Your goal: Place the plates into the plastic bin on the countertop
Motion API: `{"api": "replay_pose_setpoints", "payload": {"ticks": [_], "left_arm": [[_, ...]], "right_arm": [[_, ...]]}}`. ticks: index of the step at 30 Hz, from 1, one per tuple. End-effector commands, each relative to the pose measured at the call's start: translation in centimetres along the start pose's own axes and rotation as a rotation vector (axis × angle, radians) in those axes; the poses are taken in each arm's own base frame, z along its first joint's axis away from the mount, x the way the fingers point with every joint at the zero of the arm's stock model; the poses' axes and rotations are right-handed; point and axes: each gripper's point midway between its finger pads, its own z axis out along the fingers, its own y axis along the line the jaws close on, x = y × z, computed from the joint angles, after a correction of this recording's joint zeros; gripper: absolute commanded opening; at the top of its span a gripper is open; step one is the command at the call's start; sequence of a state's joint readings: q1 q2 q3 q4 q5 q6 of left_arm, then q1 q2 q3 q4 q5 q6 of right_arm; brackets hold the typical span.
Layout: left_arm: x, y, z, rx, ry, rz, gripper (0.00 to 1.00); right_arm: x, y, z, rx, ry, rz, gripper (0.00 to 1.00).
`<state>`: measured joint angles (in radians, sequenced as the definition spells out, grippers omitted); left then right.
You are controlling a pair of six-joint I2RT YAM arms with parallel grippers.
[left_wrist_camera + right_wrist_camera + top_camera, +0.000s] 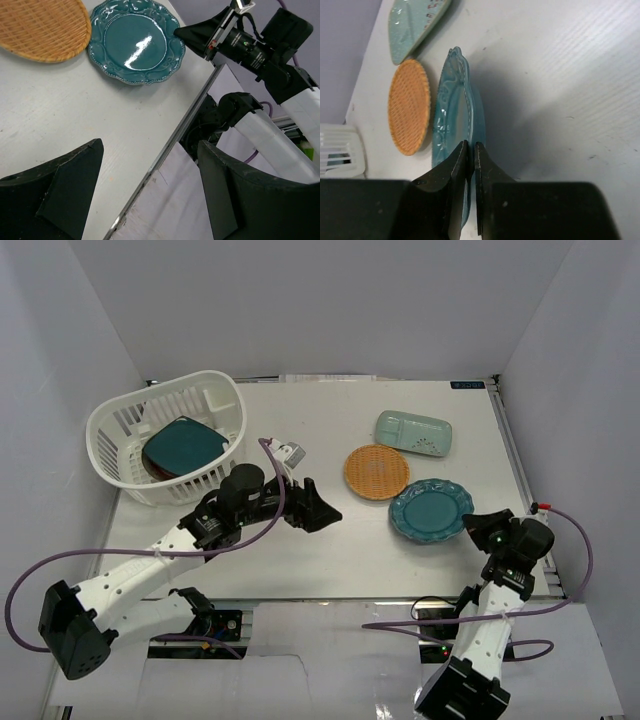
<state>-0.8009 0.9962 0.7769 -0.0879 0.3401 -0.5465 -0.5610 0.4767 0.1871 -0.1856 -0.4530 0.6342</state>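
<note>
progress: dark-teal square plate lies stacked inside large white slotted plastic basket, far left; pale-green rectangular tray, orange woven round plate remain on white surface, teal scalloped round plate held raised off it | right tool: clamped on scalloped plate's near rim, arm folded low | left tool: spread wide, empty, reached mid-surface
</note>
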Motion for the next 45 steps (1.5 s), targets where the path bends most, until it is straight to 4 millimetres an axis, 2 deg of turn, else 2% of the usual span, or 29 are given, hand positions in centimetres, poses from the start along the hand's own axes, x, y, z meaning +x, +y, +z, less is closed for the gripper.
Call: {"api": "replay_pose_setpoints", "payload": {"ticks": [1,8,11,18,24,25,26,29,31,34,35,37,38,43,45], "left_arm": [[-0.5,-0.1,0.8,0.013,-0.032,-0.071,0.86],[-0.8,0.4,1.7,0.006,-0.068,-0.128,0.86],[0.0,0.7,2.4,0.012,-0.042,-0.165,0.86],[2.0,1.7,3.7,0.011,0.004,-0.238,0.90],[0.9,0.9,4.0,0.035,-0.004,-0.224,0.91],[0.7,0.8,4.0,0.039,-0.009,-0.219,0.92],[0.5,0.6,4.0,0.042,-0.014,-0.217,0.92],[0.1,0.7,4.4,0.038,-0.011,-0.203,0.92],[0.3,1.0,4.8,0.028,0.004,-0.201,0.92],[-0.1,0.9,5.1,0.039,-0.005,-0.193,0.93],[-0.3,0.7,5.1,0.045,-0.016,-0.188,0.93],[-1.2,0.6,5.4,0.049,-0.046,-0.178,0.95],[-1.5,0.7,5.6,0.043,-0.057,-0.176,0.96],[-2.1,3.1,7.2,0.023,-0.089,-0.226,0.98],[-2.2,3.9,8.0,0.041,-0.082,-0.246,0.98]], "right_arm": [[-2.1,4.7,-1.1,-0.149,-0.004,-0.060,0.08],[-4.6,8.1,-1.3,-0.257,-0.031,-0.043,0.08],[-4.8,10.0,-1.6,-0.360,-0.015,-0.010,0.08],[-5.9,13.1,-2.8,-0.449,0.029,0.045,0.08],[-8.9,15.4,-3.7,-0.437,-0.006,0.021,0.08],[-10.0,16.5,-4.4,-0.437,-0.029,-0.012,0.08],[-9.8,16.1,-4.4,-0.398,-0.014,0.002,0.08],[-10.7,16.5,-5.2,-0.362,-0.044,-0.049,0.08],[-10.6,17.0,-5.6,-0.377,-0.046,-0.056,0.08],[-9.6,18.9,-6.5,-0.487,-0.003,-0.058,0.08],[-8.7,19.6,-6.7,-0.529,0.033,-0.070,0.08],[-8.2,20.5,-7.1,-0.569,0.052,-0.074,0.08],[-8.0,21.6,-7.5,-0.628,0.055,-0.104,0.08],[-6.1,24.3,-7.7,-0.747,0.143,-0.094,0.08],[-4.7,25.2,-7.3,-0.777,0.200,-0.088,0.08]]}}
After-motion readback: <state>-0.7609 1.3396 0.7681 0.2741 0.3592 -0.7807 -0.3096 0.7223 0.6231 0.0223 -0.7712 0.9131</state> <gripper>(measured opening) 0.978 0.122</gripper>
